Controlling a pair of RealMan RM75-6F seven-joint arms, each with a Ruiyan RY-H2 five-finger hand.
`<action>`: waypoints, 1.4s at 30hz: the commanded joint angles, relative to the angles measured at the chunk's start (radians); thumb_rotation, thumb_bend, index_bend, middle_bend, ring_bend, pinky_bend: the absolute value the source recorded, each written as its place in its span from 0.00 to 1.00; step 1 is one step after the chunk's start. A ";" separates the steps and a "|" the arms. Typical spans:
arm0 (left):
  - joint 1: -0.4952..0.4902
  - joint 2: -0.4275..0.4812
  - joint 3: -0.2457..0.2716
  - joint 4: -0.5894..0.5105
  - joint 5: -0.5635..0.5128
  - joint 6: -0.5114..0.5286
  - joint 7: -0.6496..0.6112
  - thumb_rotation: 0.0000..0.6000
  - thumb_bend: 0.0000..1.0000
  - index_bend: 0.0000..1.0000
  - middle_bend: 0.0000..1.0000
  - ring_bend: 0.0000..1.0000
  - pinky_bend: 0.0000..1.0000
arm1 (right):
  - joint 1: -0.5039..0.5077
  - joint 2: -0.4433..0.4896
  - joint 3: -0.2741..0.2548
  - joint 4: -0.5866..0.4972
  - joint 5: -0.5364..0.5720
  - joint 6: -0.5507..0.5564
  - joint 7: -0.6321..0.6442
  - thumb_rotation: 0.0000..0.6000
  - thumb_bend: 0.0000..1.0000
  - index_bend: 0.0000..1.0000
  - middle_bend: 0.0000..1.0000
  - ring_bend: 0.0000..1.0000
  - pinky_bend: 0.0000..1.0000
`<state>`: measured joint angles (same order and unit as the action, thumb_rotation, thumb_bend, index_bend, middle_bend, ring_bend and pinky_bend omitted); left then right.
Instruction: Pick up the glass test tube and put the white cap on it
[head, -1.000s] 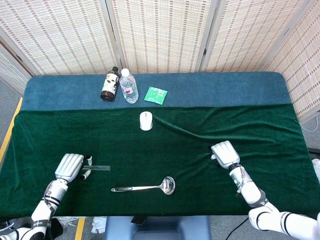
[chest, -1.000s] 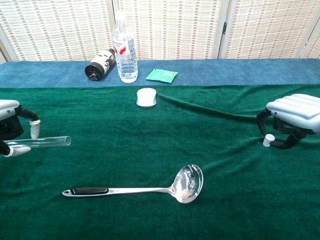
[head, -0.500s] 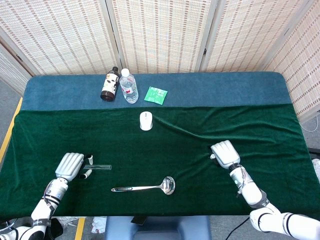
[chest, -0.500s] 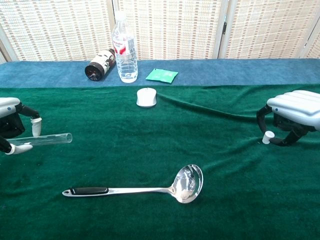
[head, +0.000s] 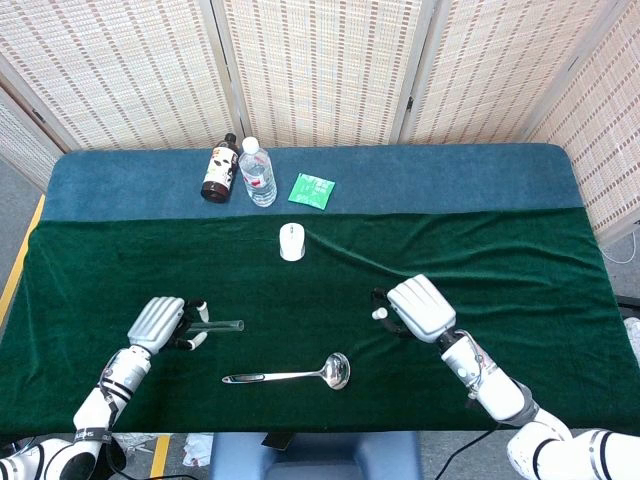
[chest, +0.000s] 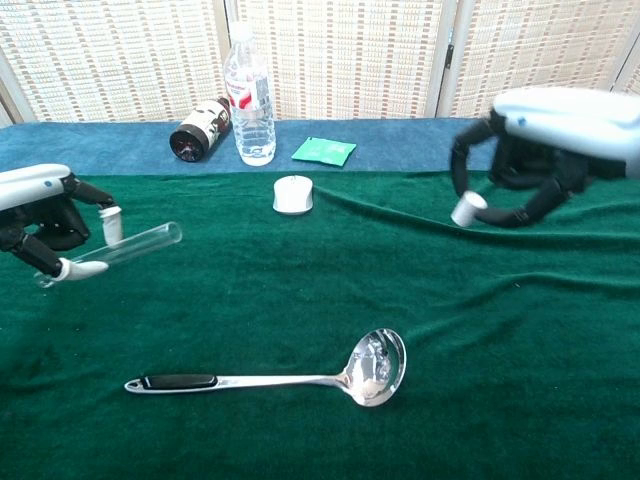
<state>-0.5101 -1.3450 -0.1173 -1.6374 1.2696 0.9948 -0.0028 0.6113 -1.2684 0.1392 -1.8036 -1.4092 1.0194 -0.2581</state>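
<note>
Gripping the glass test tube (chest: 128, 245) above the counter's (head: 330, 300) left side, the left hand (chest: 45, 215) faces the right hand (chest: 545, 135), which pinches the white cap (chest: 466, 208).

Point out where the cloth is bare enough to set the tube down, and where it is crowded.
Bare green cloth lies between the white mouse and the ladle, and right of the right hand toward the table's edge. The back blue strip is crowded on the left by the dark bottle, water bottle and green packet.

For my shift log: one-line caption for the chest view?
Left hand holds glass test tube aloft; right hand carries white cap above the green cloth.
</note>
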 joint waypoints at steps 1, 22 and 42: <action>-0.022 -0.003 -0.017 -0.020 0.009 -0.029 -0.055 1.00 0.51 0.65 0.98 0.91 0.88 | 0.035 0.022 0.032 -0.058 -0.032 -0.007 0.035 1.00 0.48 0.67 0.97 1.00 1.00; -0.076 -0.057 -0.049 -0.080 0.034 -0.077 -0.280 1.00 0.53 0.66 0.98 0.91 0.88 | 0.152 -0.120 0.092 -0.062 -0.033 -0.012 -0.008 1.00 0.49 0.68 0.97 1.00 1.00; -0.097 -0.081 -0.044 -0.093 0.012 -0.075 -0.269 1.00 0.53 0.66 0.98 0.91 0.88 | 0.185 -0.149 0.078 -0.063 -0.016 -0.013 -0.034 1.00 0.49 0.68 0.97 1.00 1.00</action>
<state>-0.6067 -1.4264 -0.1615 -1.7310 1.2809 0.9194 -0.2722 0.7965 -1.4173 0.2174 -1.8661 -1.4250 1.0066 -0.2917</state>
